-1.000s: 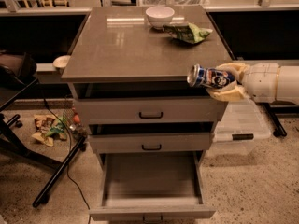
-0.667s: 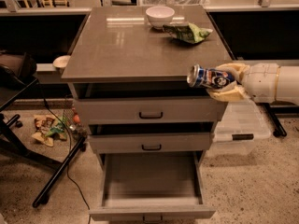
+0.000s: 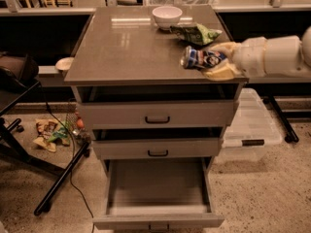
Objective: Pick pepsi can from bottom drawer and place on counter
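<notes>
My gripper (image 3: pixel 210 60) is shut on the pepsi can (image 3: pixel 200 58), a dark blue can with a silver end, held on its side over the right front part of the counter (image 3: pixel 126 42). The arm comes in from the right edge of the view. The can hangs just above the counter top or touches it; I cannot tell which. The bottom drawer (image 3: pixel 158 194) is pulled fully out below and holds nothing that I can see.
A white bowl (image 3: pixel 166 16) and a green snack bag (image 3: pixel 195 32) lie at the back right of the counter, close behind the can. Two shallower drawers (image 3: pixel 156 115) stand slightly open. A clear plastic bin (image 3: pixel 252 125) sits on the floor at right; snack wrappers (image 3: pixel 48 132) and a black stand leg lie at left.
The gripper with the can has moved left and up, from beside the counter's right front edge to over the counter top.
</notes>
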